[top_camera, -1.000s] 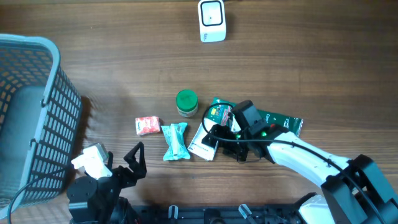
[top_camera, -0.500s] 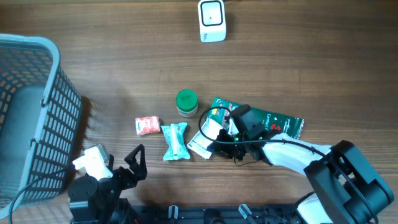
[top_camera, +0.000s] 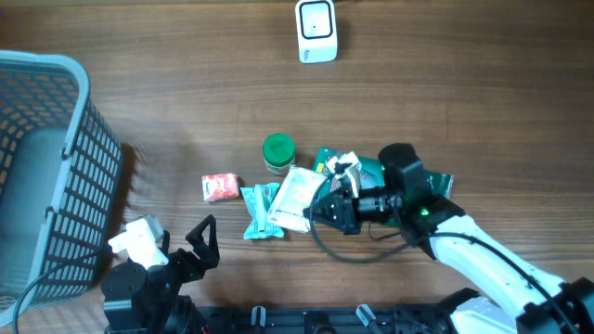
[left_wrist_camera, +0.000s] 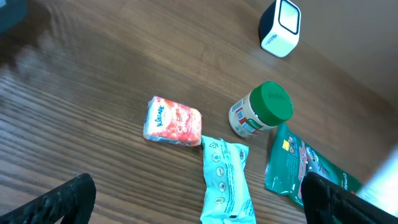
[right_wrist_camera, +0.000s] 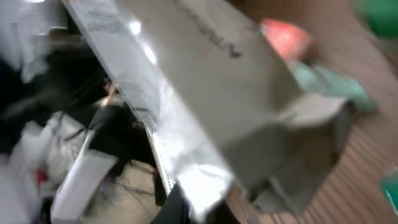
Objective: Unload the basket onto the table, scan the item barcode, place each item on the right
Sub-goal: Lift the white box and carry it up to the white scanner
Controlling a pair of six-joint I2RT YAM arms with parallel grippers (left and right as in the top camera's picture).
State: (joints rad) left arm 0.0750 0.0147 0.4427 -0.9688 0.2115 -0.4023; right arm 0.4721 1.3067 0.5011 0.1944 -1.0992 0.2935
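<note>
**Open room.** We record the brown wooden tabletop (top_camera: 483,83) as bare across its far half and its right side. The white box-shaped barcode scanner (top_camera: 316,31) stands alone at the far edge, well apart from the other goods. The blue-grey slatted plastic basket (top_camera: 65,176) takes up the left edge.

**Task item.** The white-and-silver foil pouch (top_camera: 293,197) lies near the centre and is tilted. The right fingers (top_camera: 325,209) are closed on its right end. Seen from overhead, its left part overlaps the neighbouring wrapper, and we cannot tell whether they touch. In the right wrist view the pouch fills the middle of the frame and is too blurred to read.

**Left fingers** (left_wrist_camera: 69,196). They are spread wide and hold nothing, at the near edge just right of the basket.

**Surrounding goods.**
- The small jar with a green lid (top_camera: 277,153) stands upright just to the far side of the pouch.
- The small red-and-white packet (top_camera: 220,186) lies left of the cluster.
- The teal plastic wrapper (top_camera: 259,211) lies between the red packet and the pouch.
- The flat dark green bag (top_camera: 436,184) is partly covered by the right arm.

**In the way.** Only the jar stands between the pouch and the scanner, a little to the left. Beyond it the wood is bare.
</note>
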